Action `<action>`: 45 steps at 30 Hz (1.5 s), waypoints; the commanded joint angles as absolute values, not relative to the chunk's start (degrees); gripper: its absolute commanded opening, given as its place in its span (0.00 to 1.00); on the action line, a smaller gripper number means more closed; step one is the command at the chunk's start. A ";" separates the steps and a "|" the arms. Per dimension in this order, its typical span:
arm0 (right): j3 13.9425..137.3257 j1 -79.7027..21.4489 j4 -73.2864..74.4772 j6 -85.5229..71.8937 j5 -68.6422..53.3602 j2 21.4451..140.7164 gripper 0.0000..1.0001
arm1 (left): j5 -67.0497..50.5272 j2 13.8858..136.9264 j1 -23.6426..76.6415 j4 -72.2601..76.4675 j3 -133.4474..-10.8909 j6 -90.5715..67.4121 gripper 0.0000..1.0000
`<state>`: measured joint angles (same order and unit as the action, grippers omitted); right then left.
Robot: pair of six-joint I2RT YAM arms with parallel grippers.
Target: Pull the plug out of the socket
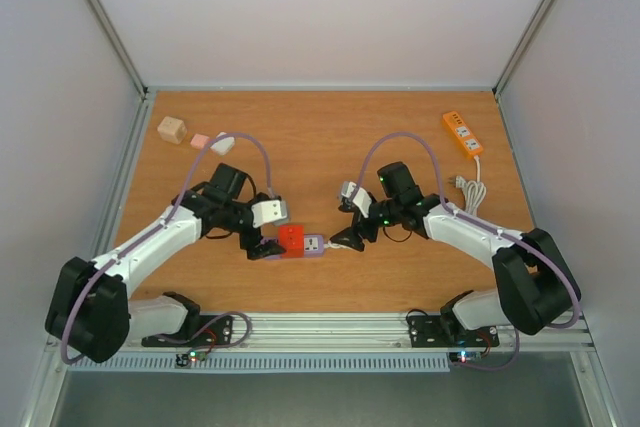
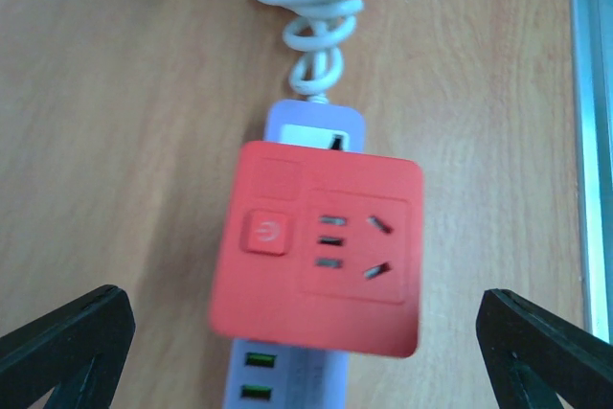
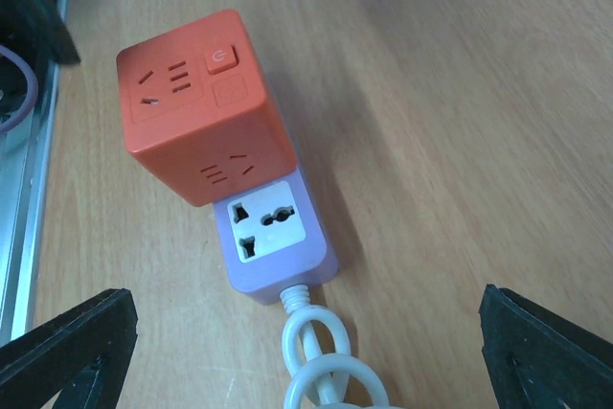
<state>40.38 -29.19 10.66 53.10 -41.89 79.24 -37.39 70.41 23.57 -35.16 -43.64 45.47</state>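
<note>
plug (image 1: 290, 238) atop socket (image 1: 314, 247) | axis l-r, cord (image 3: 308, 332) end right | l fingers (image 2: 67, 337), r fingers (image 3: 72, 342) wide open, empty

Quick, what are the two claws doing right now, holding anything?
Left gripper: open, holding nothing.
Right gripper: open, holding nothing.

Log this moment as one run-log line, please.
left gripper: open, facing red cube plug | right gripper: open, facing purple strip | plug: seated, untouched

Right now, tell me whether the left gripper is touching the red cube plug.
Apart. The left wrist view shows the left gripper open, with the red cube plug between its fingers and bare table on both sides.
</note>
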 commanded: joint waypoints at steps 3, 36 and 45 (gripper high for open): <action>39.82 -29.85 6.72 55.16 -43.41 81.03 0.99 | -32.64 70.39 28.84 -29.25 -41.65 45.86 0.99; 40.78 -41.42 -6.35 54.39 -40.16 89.56 0.97 | -26.57 64.57 30.07 -30.80 -35.79 53.18 0.37; 41.15 -45.83 -14.72 52.87 -37.69 96.72 0.93 | -36.82 63.55 22.72 -37.07 -36.01 62.65 0.36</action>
<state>40.25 -44.42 -7.86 53.93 -38.39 95.11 -29.95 64.64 23.79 -34.98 -36.14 56.58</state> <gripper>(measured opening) 0.931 0.645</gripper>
